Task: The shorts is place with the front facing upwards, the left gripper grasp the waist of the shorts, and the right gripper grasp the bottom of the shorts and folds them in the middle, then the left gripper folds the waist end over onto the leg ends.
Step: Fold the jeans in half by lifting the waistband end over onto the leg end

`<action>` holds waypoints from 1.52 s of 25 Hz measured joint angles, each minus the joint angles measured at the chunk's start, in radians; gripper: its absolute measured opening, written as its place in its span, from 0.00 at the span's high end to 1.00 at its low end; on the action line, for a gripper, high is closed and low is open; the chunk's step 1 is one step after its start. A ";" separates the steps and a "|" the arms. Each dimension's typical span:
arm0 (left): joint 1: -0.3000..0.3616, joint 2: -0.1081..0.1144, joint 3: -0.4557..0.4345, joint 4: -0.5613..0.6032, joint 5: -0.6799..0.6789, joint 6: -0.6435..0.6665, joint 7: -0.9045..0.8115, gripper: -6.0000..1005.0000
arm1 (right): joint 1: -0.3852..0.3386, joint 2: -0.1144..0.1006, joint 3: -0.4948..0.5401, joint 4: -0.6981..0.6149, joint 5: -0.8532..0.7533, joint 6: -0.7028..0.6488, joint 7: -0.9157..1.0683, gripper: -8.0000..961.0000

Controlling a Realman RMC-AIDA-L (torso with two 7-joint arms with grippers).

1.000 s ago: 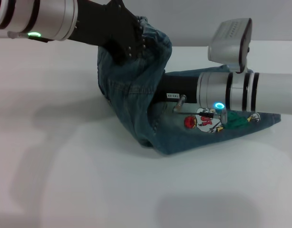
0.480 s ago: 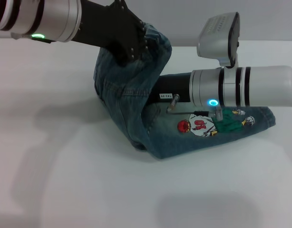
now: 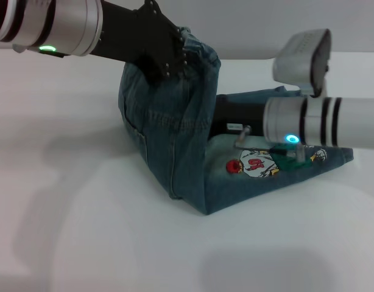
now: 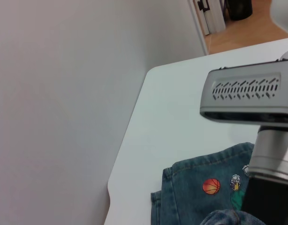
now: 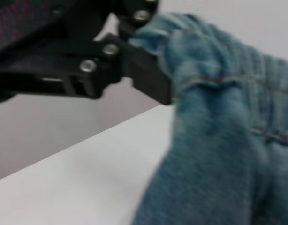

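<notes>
Under my left tool (image 3: 175, 58), clamped on the waist (image 3: 196, 48), the shorts (image 3: 175, 146) hang half-folded; right tool's state I cannot tell.

White table (image 3: 114, 243) w/ a rounded corner, matte top, soft grey shadows across it on the near left side. Plain pale grey wall (image 4: 64, 93) ran right alongside the table edge, nothing on it. Past the far end, in the left wrist view, a strip of orange-brown wood floor (image 4: 242, 30) showed, plus a white door frame or post (image 4: 210, 16) and smth dark standing on the floor, too small to tell. Lighting was even and diffuse.
</notes>
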 joint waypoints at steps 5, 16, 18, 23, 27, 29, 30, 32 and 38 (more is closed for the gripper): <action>-0.001 0.000 0.000 -0.004 0.000 -0.001 0.001 0.93 | -0.064 -0.002 0.003 -0.051 0.000 0.007 -0.001 0.99; 0.000 -0.003 0.043 -0.014 -0.004 -0.037 0.005 0.93 | -0.206 -0.004 0.015 -0.165 0.001 0.097 -0.045 0.99; 0.000 -0.004 0.059 -0.014 -0.005 -0.050 0.005 0.93 | -0.231 -0.004 0.027 -0.187 0.002 0.113 -0.047 0.99; -0.004 -0.006 0.102 -0.016 -0.014 -0.092 0.003 0.93 | -0.268 -0.005 0.106 -0.208 0.004 0.139 -0.091 0.99; -0.006 -0.006 0.130 -0.017 -0.031 -0.126 0.003 0.93 | -0.277 -0.005 0.165 -0.212 0.005 0.141 -0.115 0.99; -0.006 -0.006 0.149 -0.018 -0.043 -0.150 0.003 0.93 | -0.285 -0.005 0.192 -0.222 0.005 0.140 -0.125 0.99; -0.003 -0.006 0.167 -0.018 -0.050 -0.175 0.003 0.93 | -0.289 -0.005 0.201 -0.227 0.005 0.139 -0.126 0.99; -0.002 -0.006 0.176 -0.019 -0.052 -0.185 0.003 0.93 | -0.294 -0.005 0.207 -0.233 0.005 0.136 -0.126 0.99; -0.002 -0.007 0.219 -0.047 -0.054 -0.230 0.003 0.93 | -0.301 -0.007 0.184 -0.229 -0.025 0.113 -0.100 0.99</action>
